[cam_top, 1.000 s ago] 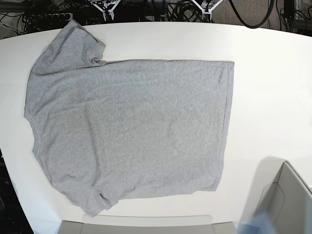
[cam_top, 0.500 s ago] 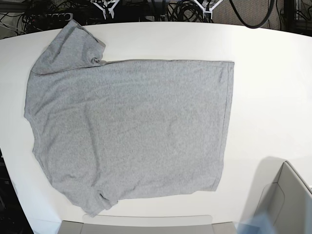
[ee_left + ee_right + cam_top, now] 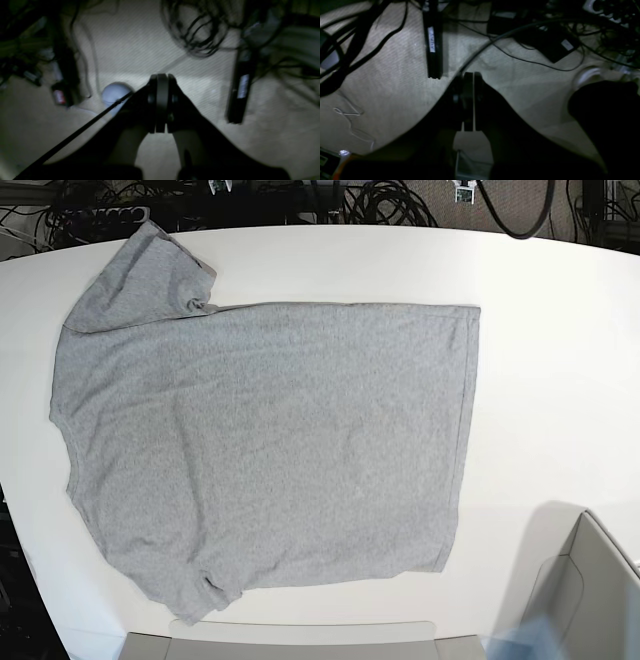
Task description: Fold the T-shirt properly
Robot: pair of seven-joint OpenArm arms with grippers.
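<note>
The heather-grey T-shirt (image 3: 270, 440) lies spread flat on the white table (image 3: 560, 360), plain side up. Its hem runs down the right side. One sleeve sticks out at the upper left and the other lies at the lower left. Neither gripper is over the cloth. In the left wrist view my left gripper (image 3: 161, 76) is shut with nothing in it, above a carpeted floor. In the right wrist view my right gripper (image 3: 469, 73) is also shut and empty, above the same floor. Only white slivers of arm hardware (image 3: 462, 191) show at the base view's top edge.
A grey bin (image 3: 590, 580) stands at the table's lower right and a grey panel (image 3: 280, 642) runs along the near edge. Cables (image 3: 380, 200) crowd the space behind the table. Black power strips (image 3: 240, 92) (image 3: 432, 40) and loose wires lie on the floor.
The white arm ends at the far edge of the table have drawn back almost out of the base view. The T-shirt has not moved.
</note>
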